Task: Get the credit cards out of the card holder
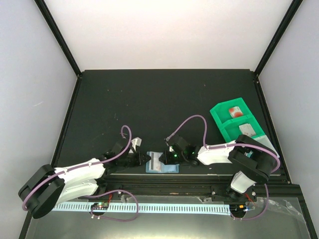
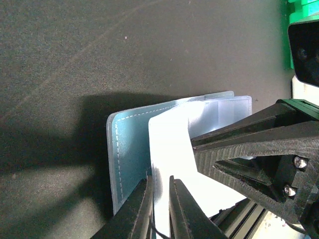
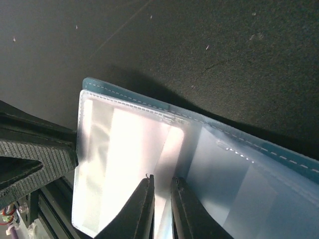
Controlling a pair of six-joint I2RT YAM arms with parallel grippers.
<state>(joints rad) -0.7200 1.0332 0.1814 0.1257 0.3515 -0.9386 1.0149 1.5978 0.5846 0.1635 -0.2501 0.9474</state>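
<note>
Card holder (image 1: 159, 167), one, lies open between two end effectors: left end effector (image 2: 159, 181) is slightly open at its edge; right end effector (image 3: 162, 179) is nearly together, grip unclear.

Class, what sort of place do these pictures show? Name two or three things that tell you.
Most likely a robotics lab test cell: a black table enclosed by plain white panels, two robot arms bolted at its near edge, and a card holder and green tray as props.

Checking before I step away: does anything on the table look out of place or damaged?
Nothing looks spilled or damaged. The light-blue plastic bifold card holder lies open close to the black table's near edge, the only slight oddity.
</note>
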